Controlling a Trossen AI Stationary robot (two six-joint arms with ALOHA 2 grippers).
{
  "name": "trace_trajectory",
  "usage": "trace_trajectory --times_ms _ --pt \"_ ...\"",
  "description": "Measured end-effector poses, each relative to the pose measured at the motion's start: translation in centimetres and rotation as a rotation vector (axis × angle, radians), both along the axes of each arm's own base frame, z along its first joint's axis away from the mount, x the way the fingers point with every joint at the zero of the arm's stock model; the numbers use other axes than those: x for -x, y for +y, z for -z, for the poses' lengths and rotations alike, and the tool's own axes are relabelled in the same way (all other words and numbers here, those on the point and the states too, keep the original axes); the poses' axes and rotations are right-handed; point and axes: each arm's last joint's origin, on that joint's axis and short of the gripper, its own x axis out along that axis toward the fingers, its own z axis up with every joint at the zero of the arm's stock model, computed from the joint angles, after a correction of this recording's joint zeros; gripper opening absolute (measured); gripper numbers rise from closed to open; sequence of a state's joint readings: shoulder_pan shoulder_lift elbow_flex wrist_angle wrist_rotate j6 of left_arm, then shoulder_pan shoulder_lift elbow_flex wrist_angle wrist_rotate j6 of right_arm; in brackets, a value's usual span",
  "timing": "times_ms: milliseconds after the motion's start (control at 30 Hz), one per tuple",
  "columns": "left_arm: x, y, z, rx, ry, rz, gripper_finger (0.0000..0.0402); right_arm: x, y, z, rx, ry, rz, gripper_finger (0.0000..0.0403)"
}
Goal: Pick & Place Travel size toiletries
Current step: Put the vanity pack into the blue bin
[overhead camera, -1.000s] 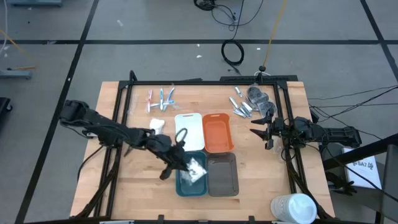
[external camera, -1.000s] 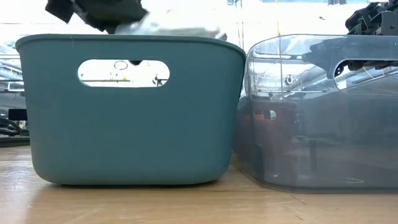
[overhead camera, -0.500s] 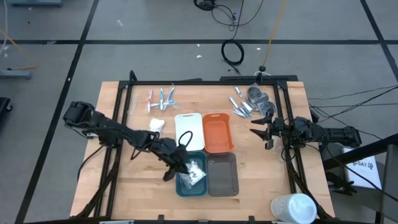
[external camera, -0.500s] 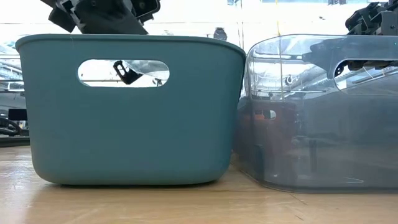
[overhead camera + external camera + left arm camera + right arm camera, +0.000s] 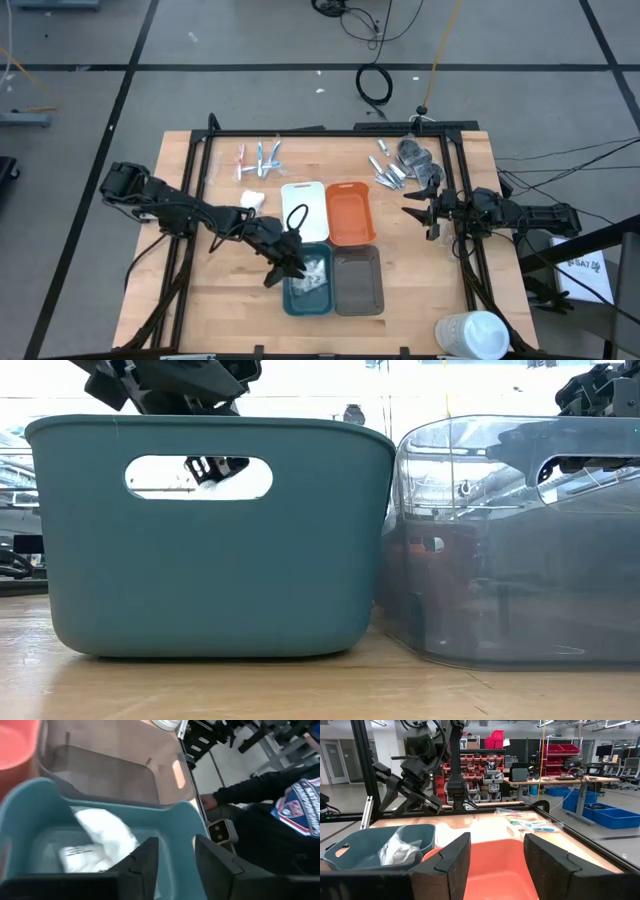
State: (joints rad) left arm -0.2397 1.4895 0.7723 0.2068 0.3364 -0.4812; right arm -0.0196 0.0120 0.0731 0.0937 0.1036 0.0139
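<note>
I just let the white sachet go.
My left end effector (image 5: 291, 262) has opened a little over the teal tray (image 5: 290, 297), and the sachet (image 5: 102, 837) now lies inside it. My right end effector (image 5: 418, 212) waits partly open by the orange tray (image 5: 350, 212). More toiletries wait on the bench (image 5: 220, 290).

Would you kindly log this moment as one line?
left gripper: open over teal tray | white sachets: in tray | right gripper: open, waiting beside orange tray

Crumpled white plastic sachets (image 5: 102, 842) are seen lying inside the teal rounded plastic tray (image 5: 187, 832), against its far wall. The left gripper (image 5: 175, 857) is held just above them, its dark fingers (image 5: 145, 860) parted. A grey translucent tray (image 5: 115, 775) is set against the teal tray's far edge.
</note>
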Motion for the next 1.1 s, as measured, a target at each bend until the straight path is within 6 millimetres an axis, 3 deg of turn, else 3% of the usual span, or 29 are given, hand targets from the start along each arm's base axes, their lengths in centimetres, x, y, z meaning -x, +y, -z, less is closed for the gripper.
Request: trace_trajectory --times_ms 233,400,533,700,900,1100 --pt "0.1 1.0 -1.1 0.059 -0.027 0.062 0.0166 0.0 0.0 0.0 0.0 -0.001 0.0 0.0174" --pt "1.0 2.3 -2.5 0.055 -0.025 0.027 0.0163 0.0 0.0 0.0 0.0 0.0 0.0 0.0175" --pt "3.0 3.5 -4.1 0.018 0.01 -0.049 0.0152 0.0 0.0 0.0 0.0 0.0 0.0 0.0172" --pt "6.5 5.1 -5.2 -0.158 0.118 -0.279 0.014 0.0 0.0 0.0 0.0 -0.001 0.0 0.0174" --pt "10.4 6.9 -5.6 -0.331 0.274 -0.724 0.0132 0.0 0.0 0.0 0.0 0.0 0.0 0.0174" --pt "11.9 7.6 -5.2 -0.386 0.353 -0.96 0.0131 0.0 0.0 0.0 0.0 -0.001 0.0 0.0173"
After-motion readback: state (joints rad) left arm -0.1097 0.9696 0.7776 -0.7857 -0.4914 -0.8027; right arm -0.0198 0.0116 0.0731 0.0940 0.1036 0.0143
